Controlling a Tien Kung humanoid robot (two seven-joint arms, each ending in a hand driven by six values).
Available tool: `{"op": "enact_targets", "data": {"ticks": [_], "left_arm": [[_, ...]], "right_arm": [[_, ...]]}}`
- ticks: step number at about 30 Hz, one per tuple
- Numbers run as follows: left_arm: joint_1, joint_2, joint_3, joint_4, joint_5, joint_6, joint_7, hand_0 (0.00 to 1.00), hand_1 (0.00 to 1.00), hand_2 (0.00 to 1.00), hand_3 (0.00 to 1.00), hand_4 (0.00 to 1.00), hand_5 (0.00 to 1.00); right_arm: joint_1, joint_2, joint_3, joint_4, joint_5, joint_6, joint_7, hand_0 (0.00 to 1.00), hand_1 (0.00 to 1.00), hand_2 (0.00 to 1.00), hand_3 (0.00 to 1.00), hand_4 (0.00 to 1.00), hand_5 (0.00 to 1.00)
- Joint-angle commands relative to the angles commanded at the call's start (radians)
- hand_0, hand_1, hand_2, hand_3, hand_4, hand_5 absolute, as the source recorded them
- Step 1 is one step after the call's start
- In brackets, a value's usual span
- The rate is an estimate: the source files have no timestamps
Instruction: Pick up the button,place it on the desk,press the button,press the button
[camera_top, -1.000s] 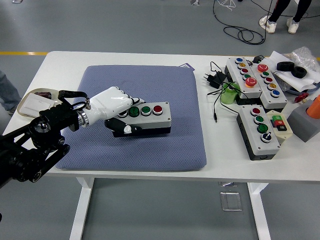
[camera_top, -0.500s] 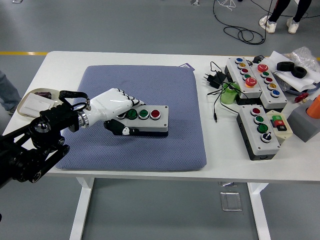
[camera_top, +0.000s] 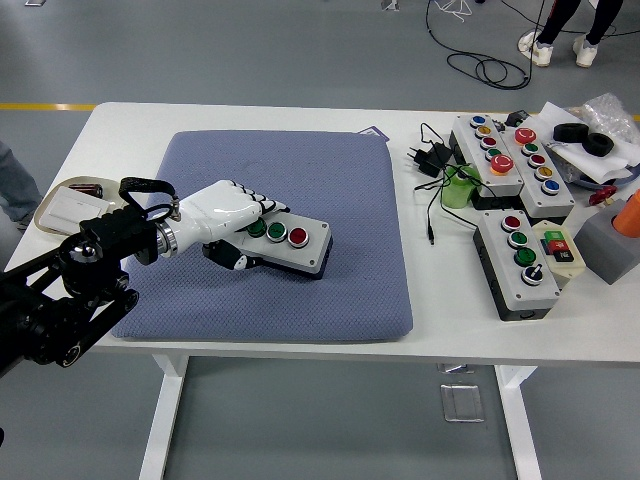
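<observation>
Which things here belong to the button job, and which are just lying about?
In the job:
- left robot hand, shut on the button box
- button box, tilted over the blue pad
- white table

Lying about:
- three other button boxes at the right
- black power adapter
- tape rolls
- tray at the left edge

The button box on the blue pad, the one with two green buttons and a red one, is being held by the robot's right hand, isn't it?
Not quite: it is the left hand, reaching in from the picture's left, whose white fingers grip the button box. The head view shows it. The rest holds: the box is on the blue pad and has two green buttons and a red one.
</observation>
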Motion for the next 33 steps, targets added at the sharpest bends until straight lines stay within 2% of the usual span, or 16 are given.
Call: {"op": "enact_targets", "data": {"ticks": [2, 7, 8, 12, 13, 14, 25, 26, 31, 33], "left_arm": [[0.0, 0.0, -0.003, -0.005, 0.0, -0.018, 0.004, 0.627, 0.741, 0.857, 0.952, 0.607, 0.053], [0.003, 0.001, -0.013, -0.018, 0.0, -0.046, 0.016, 0.627, 0.741, 0.857, 0.952, 0.607, 0.053], [0.003, 0.001, -0.017, -0.023, 0.0, -0.052, 0.018, 0.71, 0.808, 0.927, 0.981, 0.644, 0.105], [0.004, 0.003, -0.028, -0.035, 0.0, -0.071, 0.023, 0.71, 0.808, 0.927, 0.981, 0.644, 0.105], [0.004, 0.004, -0.031, -0.041, 0.0, -0.082, 0.028, 0.71, 0.808, 0.927, 0.981, 0.644, 0.105], [0.003, 0.004, -0.034, -0.048, 0.0, -0.098, 0.033, 0.773, 0.852, 0.952, 0.998, 0.678, 0.157], [0.011, 0.017, -0.062, -0.082, 0.0, -0.214, 0.05, 0.795, 0.868, 0.973, 0.998, 0.67, 0.148], [0.013, 0.018, -0.066, -0.088, 0.0, -0.223, 0.05, 0.809, 0.879, 0.982, 0.998, 0.645, 0.124], [0.017, 0.028, -0.078, -0.126, 0.0, -0.28, 0.059, 0.809, 0.879, 0.982, 0.998, 0.645, 0.124], [0.018, 0.031, -0.081, -0.138, 0.0, -0.299, 0.062, 0.814, 0.883, 0.989, 0.998, 0.654, 0.149]], "right_arm": [[0.0, 0.0, 0.0, 0.0, 0.0, 0.0, 0.0, 0.665, 0.652, 0.719, 0.606, 0.395, 0.253], [0.001, 0.0, 0.0, 0.0, 0.0, 0.0, 0.001, 0.665, 0.652, 0.719, 0.606, 0.395, 0.253], [0.001, 0.0, 0.001, 0.0, 0.0, 0.0, 0.001, 0.665, 0.652, 0.719, 0.606, 0.395, 0.253], [0.001, 0.0, -0.001, 0.0, 0.003, 0.0, 0.001, 0.665, 0.652, 0.719, 0.606, 0.395, 0.253], [0.002, 0.0, -0.001, 0.0, 0.003, 0.0, 0.001, 0.665, 0.652, 0.719, 0.606, 0.395, 0.253], [0.002, 0.0, 0.0, 0.0, 0.002, 0.0, 0.001, 0.665, 0.652, 0.719, 0.606, 0.395, 0.253], [0.002, -0.001, 0.001, 0.0, 0.001, -0.001, 0.002, 0.664, 0.651, 0.719, 0.606, 0.395, 0.252], [0.002, -0.001, 0.002, 0.0, 0.001, -0.001, 0.002, 0.664, 0.651, 0.718, 0.607, 0.396, 0.252], [0.001, -0.001, 0.004, 0.0, -0.002, 0.0, 0.002, 0.664, 0.651, 0.718, 0.607, 0.396, 0.252], [0.001, -0.001, 0.005, 0.0, -0.003, 0.0, 0.002, 0.663, 0.652, 0.719, 0.607, 0.396, 0.251]]}}
